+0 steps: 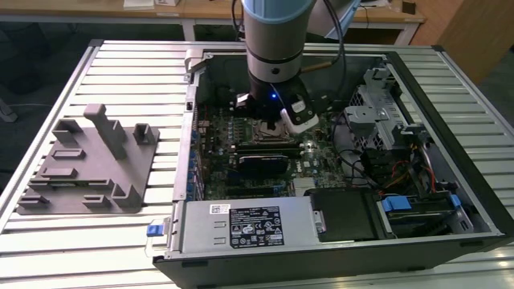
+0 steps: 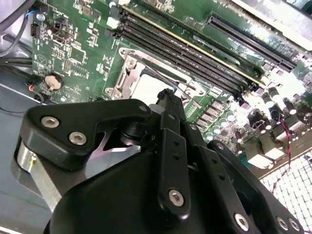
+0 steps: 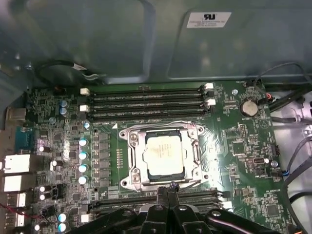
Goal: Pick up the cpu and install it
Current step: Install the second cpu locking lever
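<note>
exterior view first: one open computer case (image 1: 418,78) lies on a ribbed metal table (image 1: 120,72), with wooden desks (image 1: 201,15) beyond it at the far side. one grey plastic holder block (image 1: 88,162) sits on the table toward the exterior view's left, well apart from the case. my arm (image 1: 273,36) reaches down over the motherboard (image 1: 321,159). in the first wrist view one cpu (image 3: 165,154) lies flat inside the socket frame (image 3: 134,156), silvery top up, between two groups of memory slots (image 3: 146,102). my gripper (image 3: 168,191) hangs just beside the socket; its fingers look drawn together, holding nothing.
</note>
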